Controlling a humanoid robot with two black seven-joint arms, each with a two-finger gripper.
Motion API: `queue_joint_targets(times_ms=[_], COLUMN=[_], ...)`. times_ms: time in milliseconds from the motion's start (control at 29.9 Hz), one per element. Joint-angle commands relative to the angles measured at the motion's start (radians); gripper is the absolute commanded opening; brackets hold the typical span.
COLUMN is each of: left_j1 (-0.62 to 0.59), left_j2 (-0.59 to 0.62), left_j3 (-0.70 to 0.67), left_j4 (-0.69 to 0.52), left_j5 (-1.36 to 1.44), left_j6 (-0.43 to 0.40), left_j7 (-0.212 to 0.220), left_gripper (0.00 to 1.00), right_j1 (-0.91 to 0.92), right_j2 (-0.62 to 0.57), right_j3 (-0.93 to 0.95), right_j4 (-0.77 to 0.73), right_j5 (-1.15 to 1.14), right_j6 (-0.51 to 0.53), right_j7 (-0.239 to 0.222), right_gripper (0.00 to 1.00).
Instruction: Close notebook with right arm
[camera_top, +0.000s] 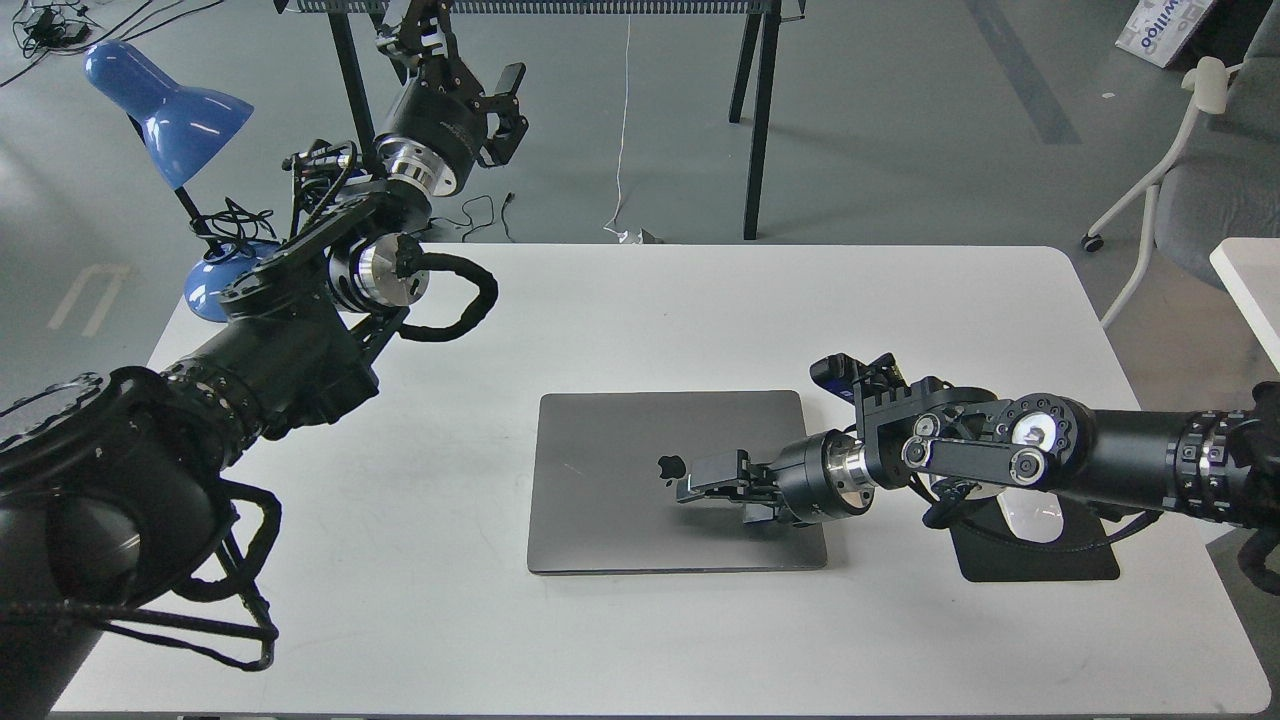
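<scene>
Grey notebook (640, 480) lies shut under right hand (700, 478), fingers apart

Apple logo on notebook (640, 470) lid; partial "willoo" on box (1165, 30) top right.

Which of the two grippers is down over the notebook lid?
The right gripper, reaching in from the right, sits over the closed notebook beside its logo. The left gripper is raised beyond the table's far edge.
</scene>
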Motion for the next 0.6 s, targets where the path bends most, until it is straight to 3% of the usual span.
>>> queue_joint_targets(times_ms=[0, 301, 569], left_j1=[0.0, 0.002, 0.002], left_j2=[0.0, 0.0, 0.001], left_j3=[0.0, 0.0, 0.0], left_j4=[0.0, 0.0, 0.0], left_j5=[0.001, 0.001, 0.001], left_j6=[0.0, 0.0, 0.0], left_j7=[0.0, 0.0, 0.0], left_gripper=[1.0, 1.0, 1.0], right_j1=[0.059, 0.229, 0.186], right_j2=[-0.017, -0.112, -0.158], right_j3=[0.028, 0.195, 0.686], right_j4=[0.022, 0.022, -0.277], right_j5=[0.009, 0.013, 0.02], right_j6=[0.01, 0.059, 0.055], right_j7=[0.005, 0.005, 0.005], right_gripper=[1.0, 1.0, 1.0])
